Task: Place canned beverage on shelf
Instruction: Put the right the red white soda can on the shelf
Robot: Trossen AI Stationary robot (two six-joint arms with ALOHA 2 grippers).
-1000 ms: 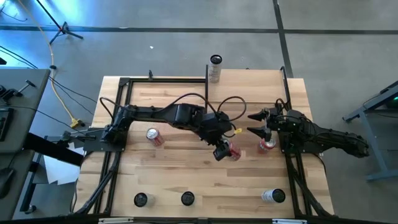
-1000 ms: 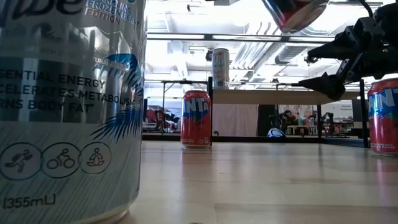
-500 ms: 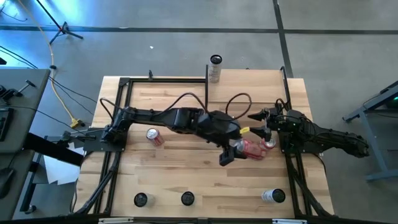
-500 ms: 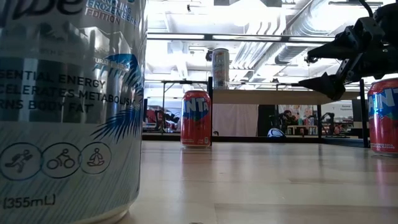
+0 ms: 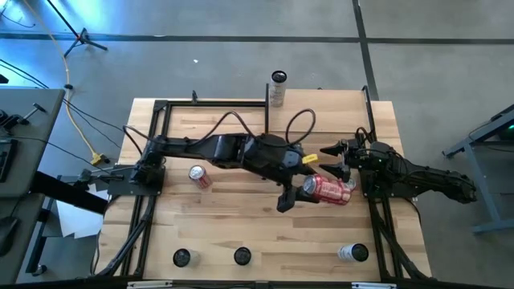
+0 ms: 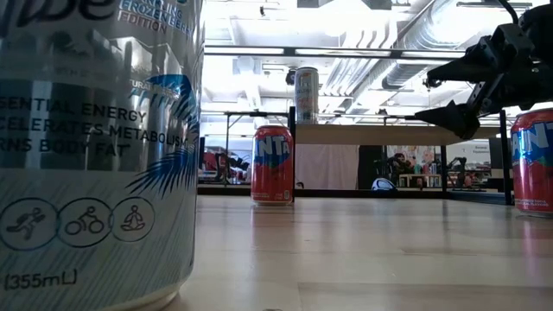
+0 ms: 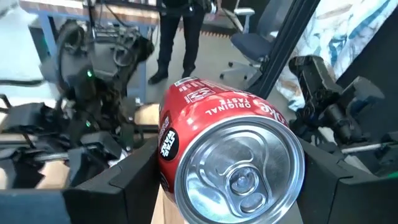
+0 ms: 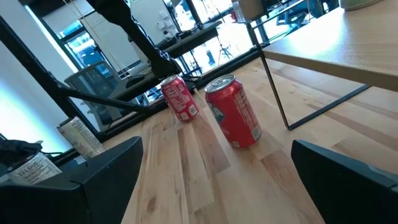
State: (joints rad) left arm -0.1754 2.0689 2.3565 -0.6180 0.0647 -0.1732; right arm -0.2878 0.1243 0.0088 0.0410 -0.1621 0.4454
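A red can (image 5: pixel 325 190) lies nearly level in the air over the table's right half, with my left gripper (image 5: pixel 294 191) shut on it. In the left wrist view the red can's lid (image 7: pixel 239 171) faces the camera. The shelf (image 5: pixel 321 108) stands at the far edge on thin black uprights, and a silver can (image 6: pixel 306 95) stands on its board (image 6: pixel 371 134). My right gripper (image 5: pixel 325 159) waits open by the right edge, just beyond the held can. A second red can (image 8: pixel 235 112) stands on the table in front of my right gripper. My left gripper pinches the red can's two sides (image 7: pixel 166 143) between its two fingers, near the lid end. The fingers come nearly level from the table's left and lie along the can. The can is lifted clear of the table, on its side, its bottom toward the right edge.
A third red can (image 5: pixel 198 177) stands left of centre. Two dark-topped cans (image 5: pixel 182 257) (image 5: pixel 242 255) and a white can (image 5: pixel 352 254) sit along the near edge. A tall silver can (image 6: pixel 95 147) fills the left of the low view.
My left gripper has risen out of the top of the low view and gone toward the right edge, still shut on the red can. Its wrist has tipped up and rolled. The can, which hung nearly upright below it, now lies nearly level.
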